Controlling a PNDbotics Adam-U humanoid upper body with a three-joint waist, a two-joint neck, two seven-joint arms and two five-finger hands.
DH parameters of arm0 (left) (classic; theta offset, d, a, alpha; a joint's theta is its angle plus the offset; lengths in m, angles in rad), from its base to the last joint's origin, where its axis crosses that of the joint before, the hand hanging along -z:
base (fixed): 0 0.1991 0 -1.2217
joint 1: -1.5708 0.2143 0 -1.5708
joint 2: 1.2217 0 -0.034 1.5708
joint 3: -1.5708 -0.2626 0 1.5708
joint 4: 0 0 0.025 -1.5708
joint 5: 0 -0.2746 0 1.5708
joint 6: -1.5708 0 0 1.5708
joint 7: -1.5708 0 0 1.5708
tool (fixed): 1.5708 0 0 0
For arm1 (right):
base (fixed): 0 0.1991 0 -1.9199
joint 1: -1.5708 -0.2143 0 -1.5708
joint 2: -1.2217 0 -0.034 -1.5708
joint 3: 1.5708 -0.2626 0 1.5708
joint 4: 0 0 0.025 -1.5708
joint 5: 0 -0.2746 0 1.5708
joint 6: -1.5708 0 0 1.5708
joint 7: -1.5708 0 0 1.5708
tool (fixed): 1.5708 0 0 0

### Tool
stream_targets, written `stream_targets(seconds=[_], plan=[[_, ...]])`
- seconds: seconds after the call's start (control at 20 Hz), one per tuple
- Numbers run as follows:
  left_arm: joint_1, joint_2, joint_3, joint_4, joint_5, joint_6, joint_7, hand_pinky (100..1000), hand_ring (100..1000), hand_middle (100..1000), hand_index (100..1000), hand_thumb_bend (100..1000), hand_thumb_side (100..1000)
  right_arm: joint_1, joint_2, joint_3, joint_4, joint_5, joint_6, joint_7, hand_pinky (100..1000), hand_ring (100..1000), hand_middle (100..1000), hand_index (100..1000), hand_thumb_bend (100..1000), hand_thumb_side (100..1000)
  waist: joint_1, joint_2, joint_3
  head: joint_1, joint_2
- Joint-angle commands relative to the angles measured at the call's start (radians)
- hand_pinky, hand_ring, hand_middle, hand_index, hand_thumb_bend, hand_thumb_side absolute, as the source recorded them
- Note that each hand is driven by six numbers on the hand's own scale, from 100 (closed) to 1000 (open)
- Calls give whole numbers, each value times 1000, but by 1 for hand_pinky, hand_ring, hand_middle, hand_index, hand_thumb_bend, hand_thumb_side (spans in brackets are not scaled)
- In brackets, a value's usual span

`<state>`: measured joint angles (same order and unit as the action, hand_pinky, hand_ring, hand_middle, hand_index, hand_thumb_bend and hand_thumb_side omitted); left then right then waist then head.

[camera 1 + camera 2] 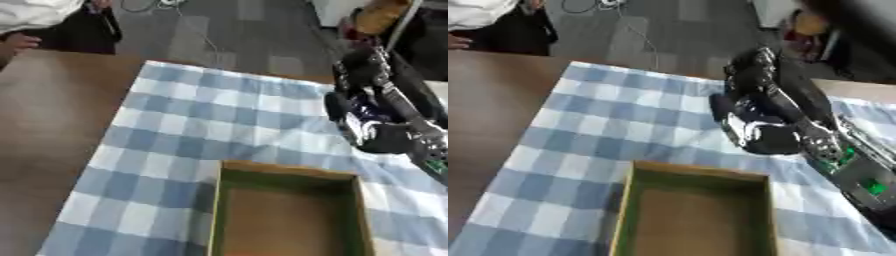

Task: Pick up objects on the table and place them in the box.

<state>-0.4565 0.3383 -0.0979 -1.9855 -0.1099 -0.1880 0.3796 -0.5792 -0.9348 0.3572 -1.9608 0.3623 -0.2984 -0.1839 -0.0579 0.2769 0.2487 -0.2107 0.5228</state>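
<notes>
An open cardboard box (289,173) with a greenish rim lies on the blue-and-white checked cloth (192,115) at the near middle. Its brown floor shows nothing inside in the part I can see. My right hand (759,125), black and blurred, hangs over the cloth just beyond the box's far right corner, with its arm running off to the lower right. Dark blue and white patches show at the hand, but I cannot make out whether they are an object. No loose object shows on the cloth. My left hand is out of view.
The brown table (44,130) lies bare to the left of the cloth. Grey floor with a cable lies beyond the table's far edge. An orange thing (381,15) shows at the upper right, off the table.
</notes>
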Motion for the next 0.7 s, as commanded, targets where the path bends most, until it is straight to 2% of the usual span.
stream_targets(seconds=[0.05,0.35,0.7], plan=[[-12,16,0,-15,-2,0,-4,704,735,915,1000,278,997,-25,-1,12,-37,-15,3,33,100,100,100,126,100,808,2,-19,3,8,4],[-14,15,-1,-15,-1,0,-5,704,735,915,1000,278,997,-38,23,39,-39,-22,-20,63,100,100,100,126,100,809,1,-18,5,12,14],[-18,12,0,-15,-1,-1,-5,704,735,914,1000,278,996,-43,67,60,-39,-5,-34,85,100,100,100,126,100,811,4,-15,6,16,9]])
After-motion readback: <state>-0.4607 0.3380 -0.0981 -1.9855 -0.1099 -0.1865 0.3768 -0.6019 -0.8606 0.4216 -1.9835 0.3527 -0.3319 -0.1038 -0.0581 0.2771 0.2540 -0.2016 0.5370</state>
